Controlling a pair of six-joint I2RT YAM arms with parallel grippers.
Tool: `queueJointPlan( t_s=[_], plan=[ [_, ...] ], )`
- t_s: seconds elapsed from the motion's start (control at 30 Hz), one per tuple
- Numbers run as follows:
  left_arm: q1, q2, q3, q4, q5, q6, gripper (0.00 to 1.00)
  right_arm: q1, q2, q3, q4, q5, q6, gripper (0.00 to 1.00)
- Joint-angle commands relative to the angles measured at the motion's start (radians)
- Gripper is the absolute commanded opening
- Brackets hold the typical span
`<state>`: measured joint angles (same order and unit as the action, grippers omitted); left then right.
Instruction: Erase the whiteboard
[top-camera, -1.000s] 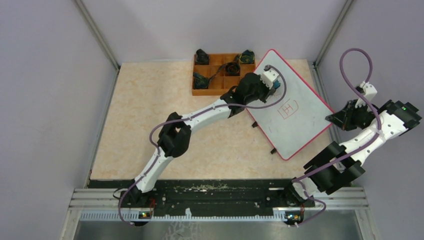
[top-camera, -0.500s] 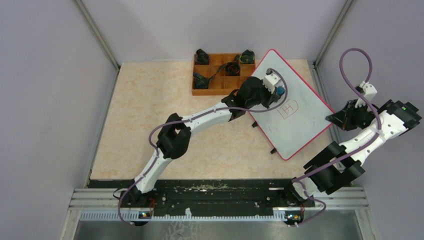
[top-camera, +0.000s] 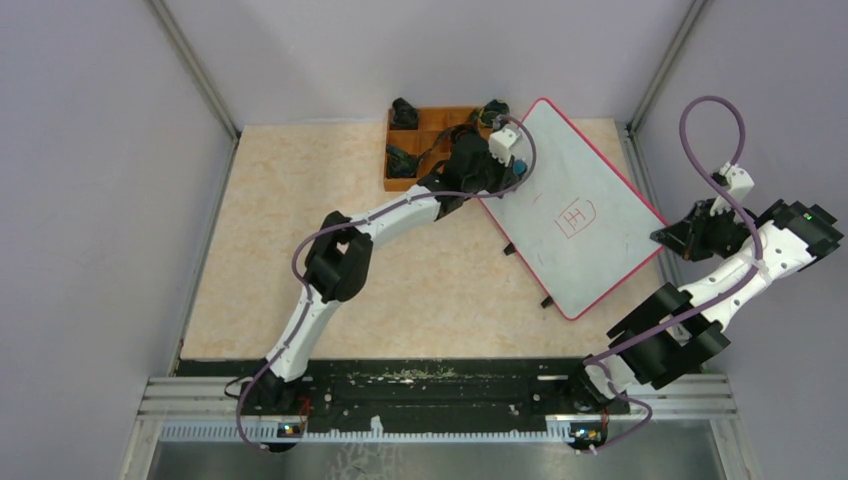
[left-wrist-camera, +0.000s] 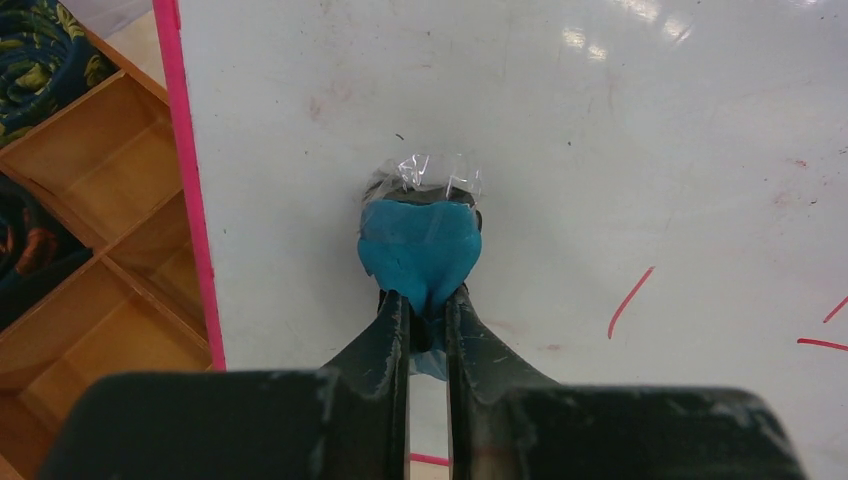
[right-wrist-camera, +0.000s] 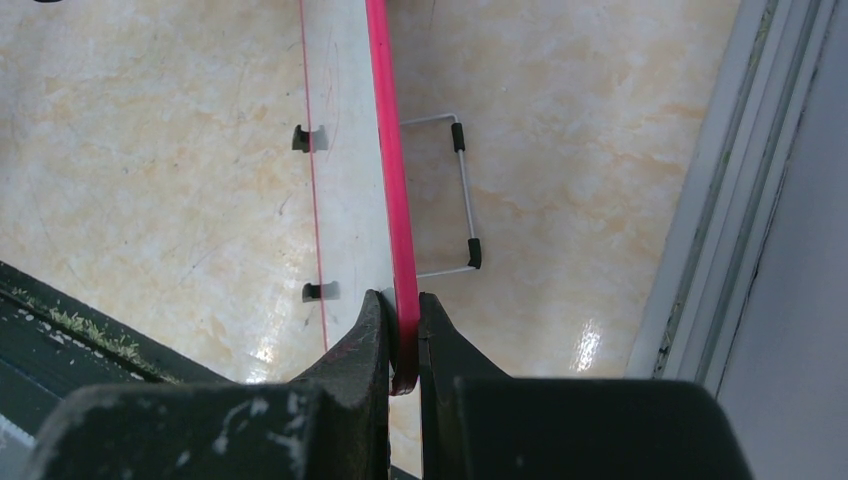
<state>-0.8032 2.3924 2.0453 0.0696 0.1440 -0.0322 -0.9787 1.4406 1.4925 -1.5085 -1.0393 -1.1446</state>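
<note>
The whiteboard (top-camera: 575, 205) lies tilted at the right of the table, white with a red rim and red marks (top-camera: 577, 218) near its middle. My left gripper (top-camera: 518, 168) is shut on a blue eraser (left-wrist-camera: 420, 248) with clear wrap at its tip, over the board's far left part, close to the rim (left-wrist-camera: 190, 190). Red strokes (left-wrist-camera: 630, 300) lie to the right of the eraser. My right gripper (top-camera: 668, 237) is shut on the board's red rim (right-wrist-camera: 395, 220) at its right edge, seen edge-on in the right wrist view.
An orange compartment tray (top-camera: 425, 160) with dark items stands just left of the board, partly under my left arm; it also shows in the left wrist view (left-wrist-camera: 90, 250). The board's wire foot (right-wrist-camera: 462, 190) rests on the table. Walls (top-camera: 690, 90) close in behind and right.
My left gripper with the eraser has moved from beside the red marks toward the board's far left edge. The right arm and the board have not moved.
</note>
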Motion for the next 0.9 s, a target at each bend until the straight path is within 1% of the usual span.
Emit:
queueJointPlan(
  t_s=[0.0,0.13,0.33,0.47,0.63,0.87],
  plan=[
    [-0.045,0.035,0.037,-0.037,-0.004,-0.001,0.00,0.035,-0.003,-0.031,0.010,0.094,-0.120,0.00],
    [-0.120,0.037,0.042,-0.034,-0.016,0.010,0.00,0.034,-0.003,-0.034,0.010,0.093,-0.121,0.00],
    [-0.233,0.030,0.037,-0.009,-0.003,-0.015,0.00,0.035,-0.006,-0.035,0.011,0.096,-0.122,0.00],
    [-0.276,0.015,0.026,0.005,0.007,-0.029,0.00,0.035,-0.007,-0.036,0.010,0.097,-0.120,0.00],
    [-0.264,-0.024,-0.059,0.027,-0.020,-0.018,0.00,0.035,-0.014,-0.041,0.011,0.097,-0.124,0.00],
    [-0.160,-0.077,-0.211,0.061,-0.023,-0.023,0.00,0.035,-0.013,-0.044,0.011,0.091,-0.125,0.00]
  ],
)
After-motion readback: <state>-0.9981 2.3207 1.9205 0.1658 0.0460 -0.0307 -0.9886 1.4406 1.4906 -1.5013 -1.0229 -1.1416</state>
